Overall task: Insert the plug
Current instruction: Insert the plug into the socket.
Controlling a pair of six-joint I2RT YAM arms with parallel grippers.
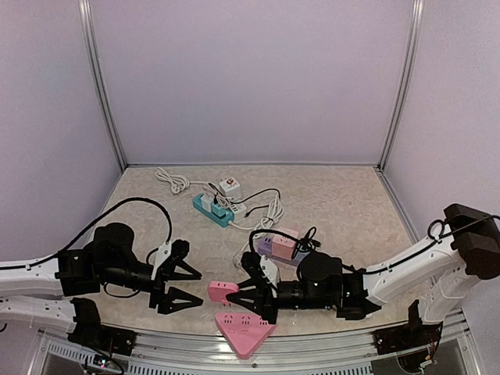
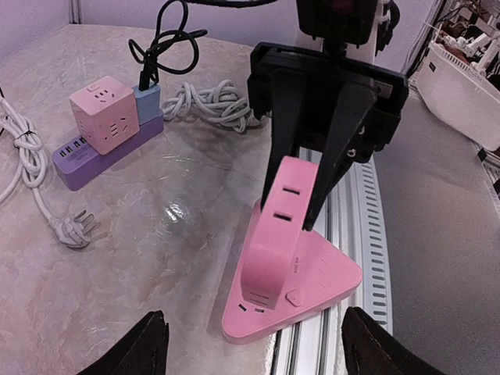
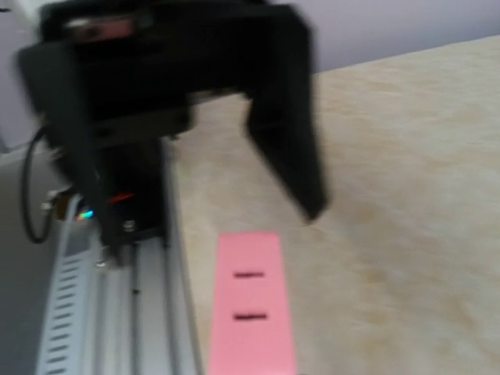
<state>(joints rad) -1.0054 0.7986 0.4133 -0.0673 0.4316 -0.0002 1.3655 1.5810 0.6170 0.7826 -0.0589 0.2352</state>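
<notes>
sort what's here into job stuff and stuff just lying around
Job: pink plug block, right gripper holding it, pink triangular socket base.
Lying about: teal power strip, purple power strip, pink cube socket, white cables, small white adapter.

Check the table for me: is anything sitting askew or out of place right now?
Yes. The pink triangular socket base sits at the near edge, one corner hanging over the metal rail, not fully on the table. The right gripper holds the pink adapter right by it.
</notes>
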